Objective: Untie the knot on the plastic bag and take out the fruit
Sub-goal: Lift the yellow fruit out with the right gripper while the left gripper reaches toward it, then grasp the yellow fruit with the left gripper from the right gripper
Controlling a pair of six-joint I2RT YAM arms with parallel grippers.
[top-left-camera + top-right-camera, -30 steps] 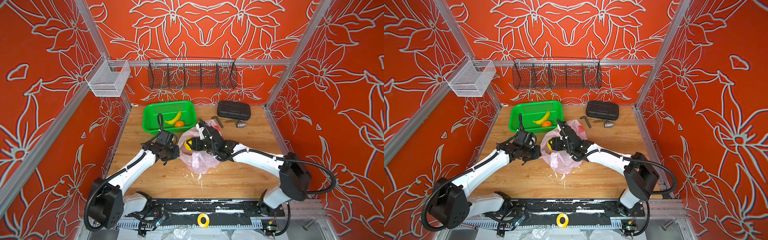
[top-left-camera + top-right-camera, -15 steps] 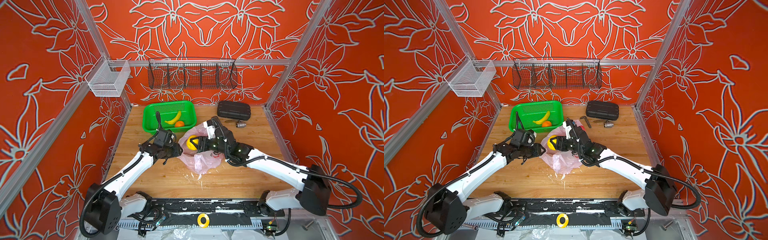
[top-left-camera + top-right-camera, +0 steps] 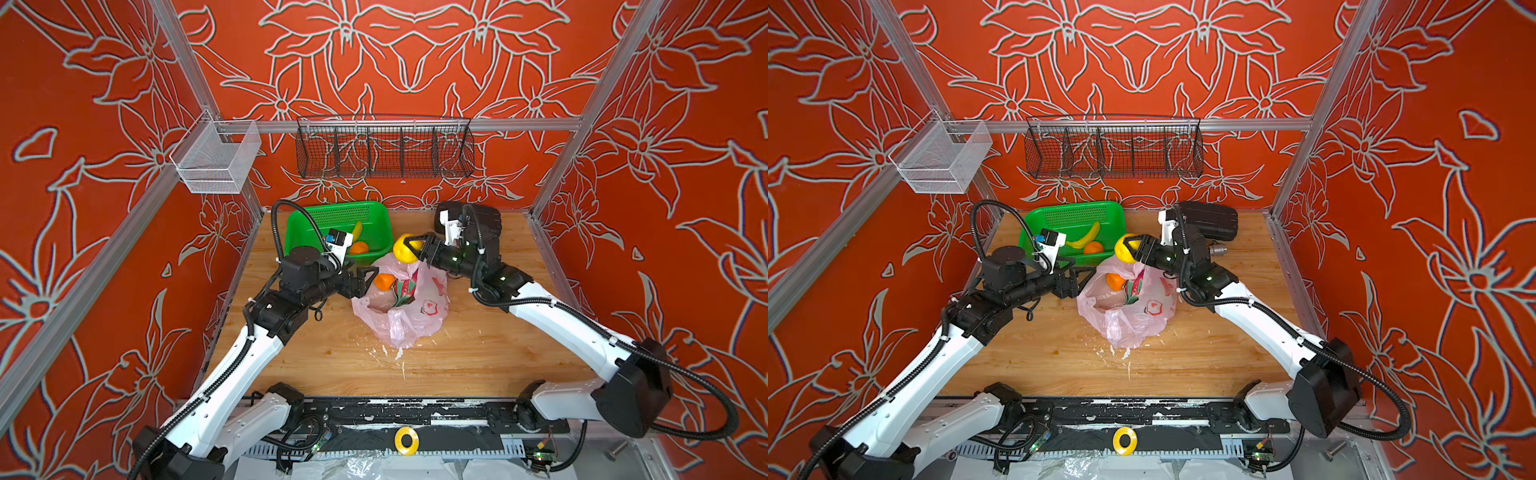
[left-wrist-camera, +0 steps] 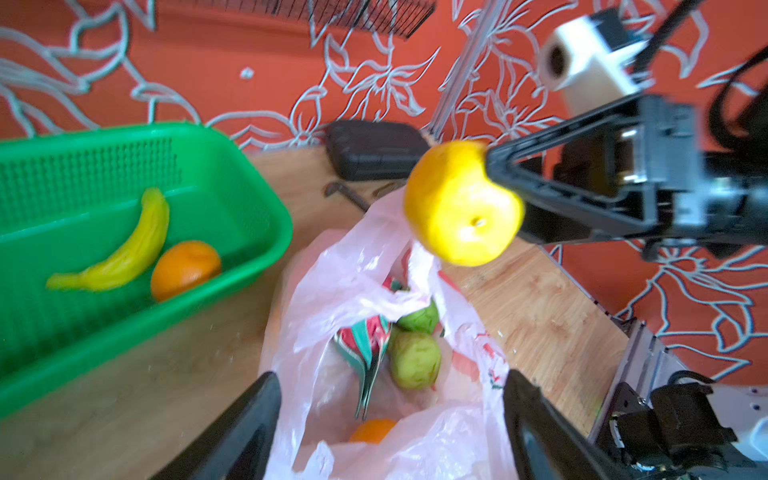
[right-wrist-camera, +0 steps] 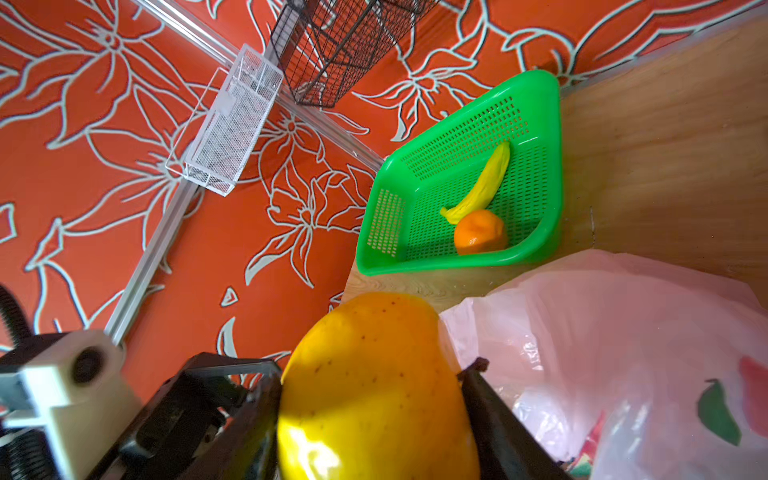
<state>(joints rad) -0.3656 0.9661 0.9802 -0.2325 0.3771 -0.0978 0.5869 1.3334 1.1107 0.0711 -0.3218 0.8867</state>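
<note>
My right gripper is clamped on the yellow fruit, a finger pressed to either side, and it hangs clear above the upper rim of the plastic bag, mid-frame in both top views. Here's what matters: the green basket lies up and to the left of that fruit, its right-hand corner just beside it, so I judge the carry a short one, leftward and a touch upward in the frame. The basket's long axis runs left to right across the top views, and I'd come in over its short right end, where the basket orange and a banana already lie. My left gripper is spread wide and grasps nothing I can see, its jaws straddling the bag's left lip. That arm sits nearer the basket, but the fruit is in my right. I see no knot; the bag's mouth gapes. Now the views part company. From above I get only the bagged orange and the dragon fruit inside. The left wrist view looks straight down the mouth and adds two green fruits tucked behind the dragon fruit. The right wrist view gives me the pinch close up, with the basket beyond.
</note>
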